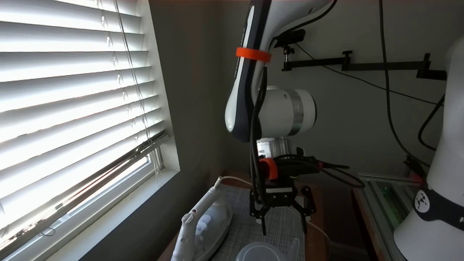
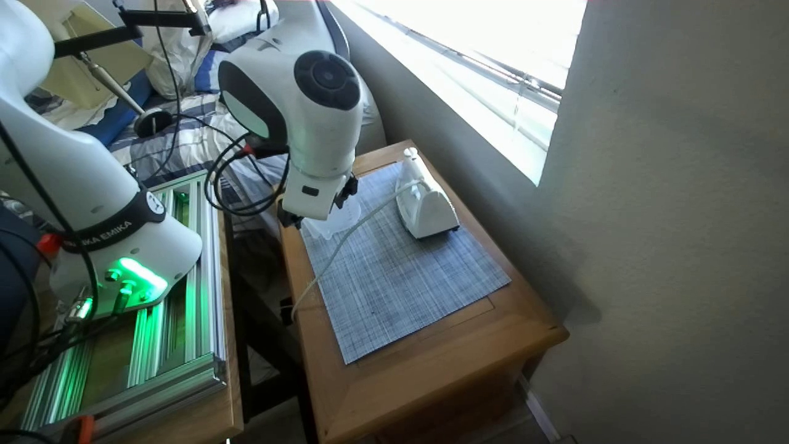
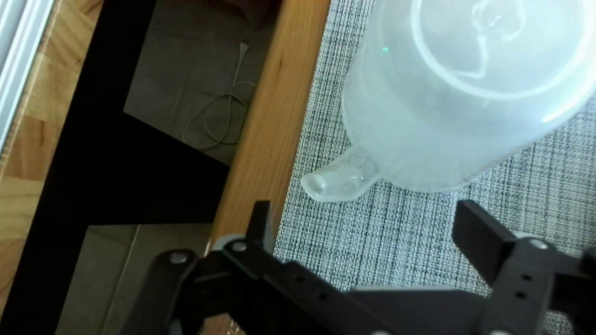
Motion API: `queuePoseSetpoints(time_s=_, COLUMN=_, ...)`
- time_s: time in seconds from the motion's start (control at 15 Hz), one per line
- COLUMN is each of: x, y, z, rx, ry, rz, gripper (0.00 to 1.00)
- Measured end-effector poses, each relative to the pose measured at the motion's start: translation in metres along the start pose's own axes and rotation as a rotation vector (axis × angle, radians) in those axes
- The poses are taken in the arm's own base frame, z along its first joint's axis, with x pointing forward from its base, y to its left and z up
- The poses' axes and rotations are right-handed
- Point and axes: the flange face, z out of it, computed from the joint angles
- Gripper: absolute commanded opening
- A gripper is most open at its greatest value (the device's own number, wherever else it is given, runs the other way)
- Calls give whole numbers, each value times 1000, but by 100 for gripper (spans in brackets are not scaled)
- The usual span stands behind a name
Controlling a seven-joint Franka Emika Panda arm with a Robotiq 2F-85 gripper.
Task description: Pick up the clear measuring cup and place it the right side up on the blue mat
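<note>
- One clear measuring cup (image 3: 437, 125) is seen base up, its rim set on the blue mat (image 2: 394, 290); a full turn-over, not merely a lift, is judged to be needed.
- The cup's handle (image 3: 340, 179) is pointed toward the edge of the wooden table (image 2: 444, 364) on the robot's side, perhaps the easiest part to be grasped.
- The gripper (image 1: 284, 228) is held above the mat beside the cup, fingers spread and nothing between them, presumably so that the handle can be straddled.
- An iron (image 2: 428, 203) is rested on the same mat, its cord (image 2: 345, 237) draped past the cup; a snag might be caused during turning.
- On the robot's dark base band (image 2: 117, 228) "EMIKA" can be read; the word ahead is partly hidden.
- Faint marks are shown on the cup's base, but no lettering can be made out.
</note>
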Motion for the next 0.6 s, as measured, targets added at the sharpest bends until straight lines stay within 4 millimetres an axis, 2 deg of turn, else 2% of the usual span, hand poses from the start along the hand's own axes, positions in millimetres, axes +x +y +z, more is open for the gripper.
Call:
queuePoseSetpoints(time_s=0.13, x=2, y=3, z=7, rx=-1, ry=-15, rz=4, gripper=90)
queuePoseSetpoints(time_s=0.27, x=4, y=5, z=14, rx=-5, ry=-28, rz=5, gripper=88)
queuePoseSetpoints(time_s=0.4, x=6, y=7, z=21, rx=-13, ry=-41, rz=3, gripper=89)
queuePoseSetpoints(time_s=0.6, x=9, y=7, z=30, rx=-20, ry=-72, rz=24, gripper=98)
